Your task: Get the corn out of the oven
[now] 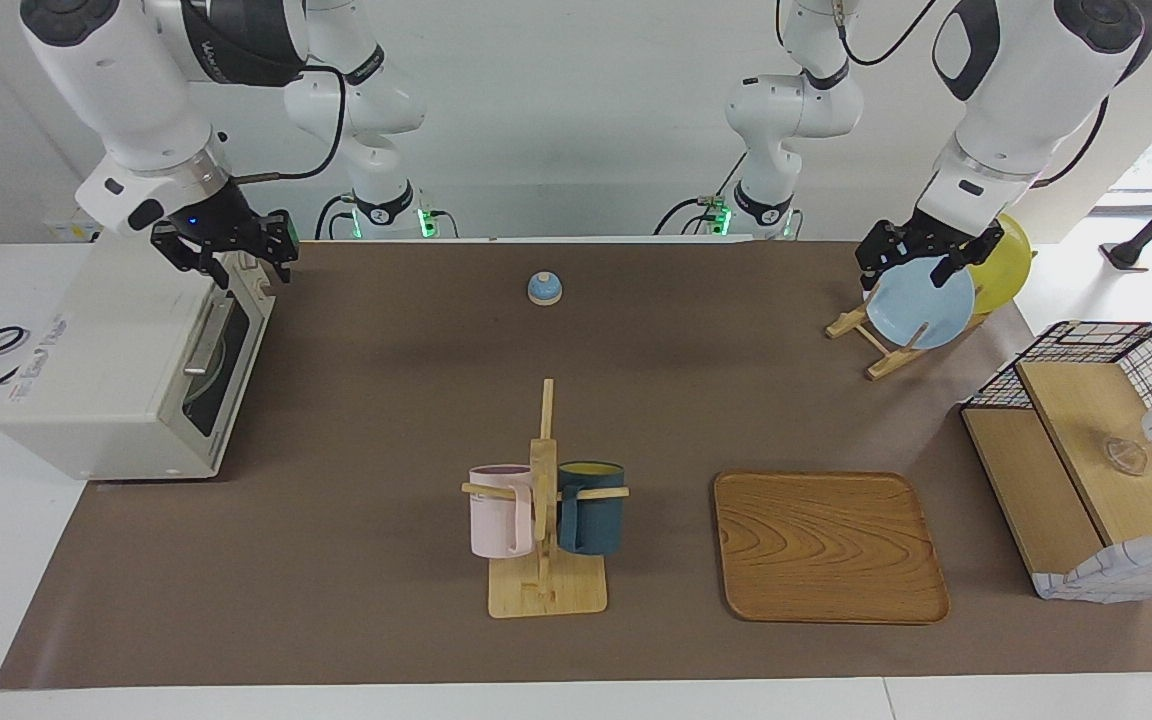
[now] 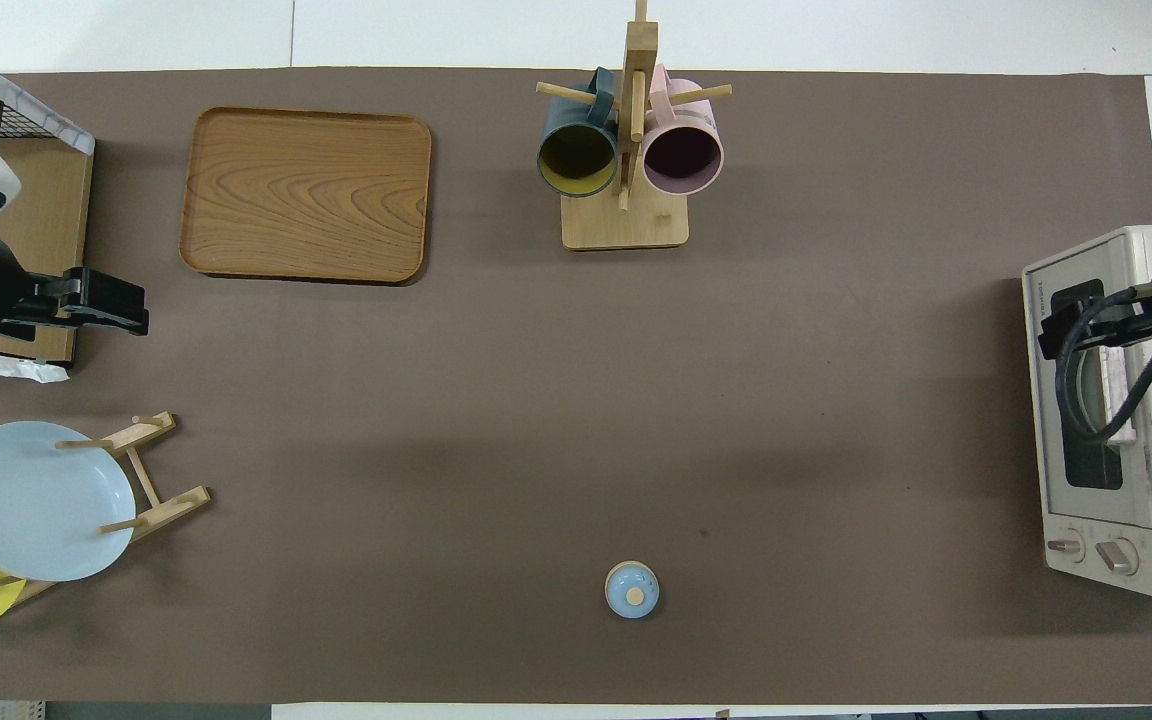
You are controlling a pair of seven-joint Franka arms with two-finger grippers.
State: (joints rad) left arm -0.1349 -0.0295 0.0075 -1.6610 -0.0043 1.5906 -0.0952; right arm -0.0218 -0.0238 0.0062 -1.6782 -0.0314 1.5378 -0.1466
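The oven (image 1: 126, 365) sits at the left edge of the facing view, door closed; corn not visible. The right pincer (image 1: 226, 262) hovers above its top front edge, spread unclear. The left pincer (image 1: 921, 262) waits spread beside the wooden shelf, upper right.

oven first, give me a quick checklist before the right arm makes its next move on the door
1. Oven door shut, so it must be opened first: ok, it looks closed in both views.
2. Handle free of clutter: ok, nothing lies on it.
3. Right gripper over the top front edge of the oven, above the handle: ok.
4. Right jaws closed on the handle: not ok, they stand above it and hold nothing.
5. Corn seen inside: cannot tell, the dark glass hides it.
6. Left gripper out of the way: ok, it waits beside the wooden shelf.
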